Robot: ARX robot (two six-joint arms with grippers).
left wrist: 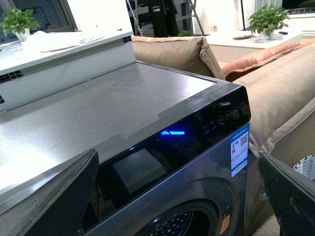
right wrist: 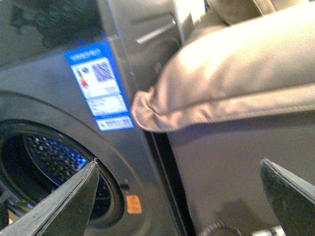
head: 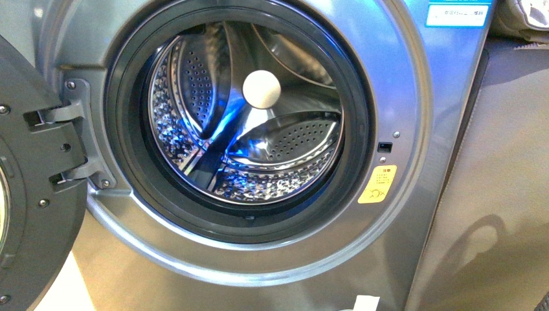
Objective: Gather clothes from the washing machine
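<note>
The grey washing machine (head: 414, 97) fills the front view, its black-rimmed door (head: 32, 194) swung open to the left. Inside the porthole the perforated steel drum (head: 285, 139) shows bare metal lit blue, with a white round cap (head: 261, 89) at its back. No clothes show in the drum. My left gripper (left wrist: 182, 196) hangs open above the machine's control panel (left wrist: 216, 120), nothing between its fingers. My right gripper (right wrist: 179, 196) is open in front of the machine's right edge, beside the porthole (right wrist: 49, 162). Neither arm shows in the front view.
A yellow sticker (head: 377, 184) sits right of the porthole and a blue label (right wrist: 101, 86) higher up. A beige sofa (left wrist: 275, 93) with a cushion (right wrist: 236, 69) stands tight against the machine's right side. A woven basket's rim (left wrist: 307, 167) shows below the sofa.
</note>
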